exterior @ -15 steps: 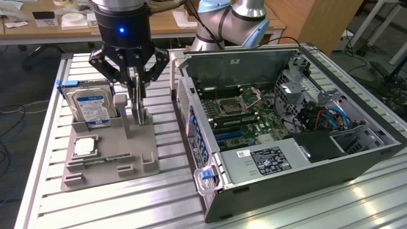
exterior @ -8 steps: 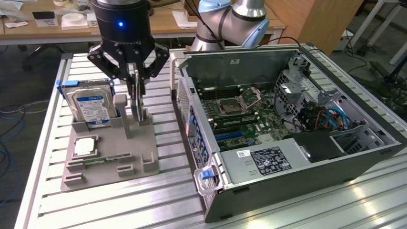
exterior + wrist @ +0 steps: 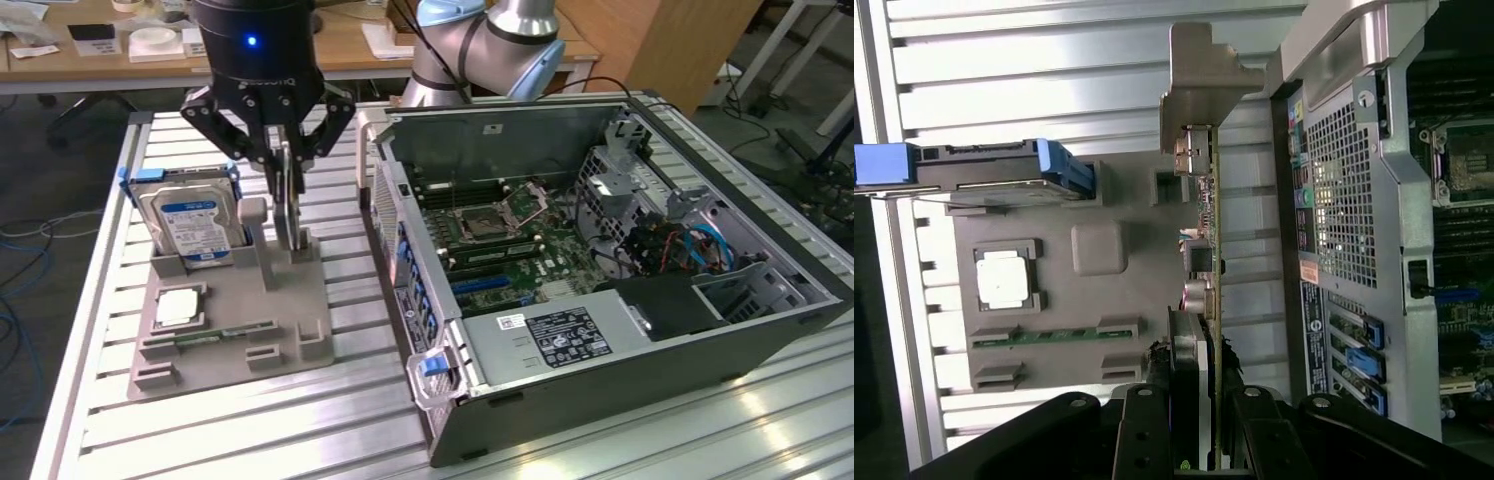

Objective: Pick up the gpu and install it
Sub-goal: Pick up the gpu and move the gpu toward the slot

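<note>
GPU [image 3: 1210,230] stands on edge between the fingers of the gripper [image 3: 1206,360], which are closed on its upper part from both faces. Gripping the flat sides looks like the way to keep so thin a board upright and square. Its silvery bracket [image 3: 1199,85] juts out at one end, away from the fingers, and so is left free. The card's lower edge is at the narrow slot of the grey parts holder [image 3: 287,300]; I cannot tell whether it sits in the slot or hangs just clear of it. That holder seems built to present each part for a straight lift. The hard drive [image 3: 195,222] stands in its own cradle near the card, while the processor [image 3: 178,308] and memory stick [image 3: 214,336] lie flat in recesses. Beyond, on the same slatted aluminium table [image 3: 267,430], the computer case [image 3: 641,350] lies on its side with the panel off. This turns the motherboard [image 3: 527,255] upward, so its blue expansion slot [image 3: 487,283] looks reachable from above.
</note>
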